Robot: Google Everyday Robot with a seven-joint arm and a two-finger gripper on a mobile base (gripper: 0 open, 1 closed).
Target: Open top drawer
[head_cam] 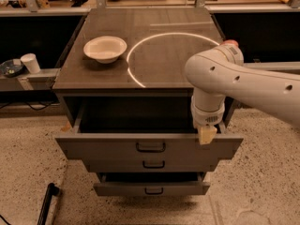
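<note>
The top drawer (93, 146) is the widest grey drawer of the cabinet. It is pulled far out, showing a dark inside, with a small black handle (150, 147) centred on its front. My gripper (206, 135) hangs from the white arm (243, 78) at the drawer's right front corner, right over the upper edge of the front panel. Only one cream fingertip shows.
Two narrower grey drawers (150, 164) sit below, the lowest (151, 188) partly out. A white bowl (105, 48) stands on the cabinet top (164, 41), which bears a white arc. A paper cup (31, 63) stands on a ledge at left. A black rod (46, 203) lies on the floor.
</note>
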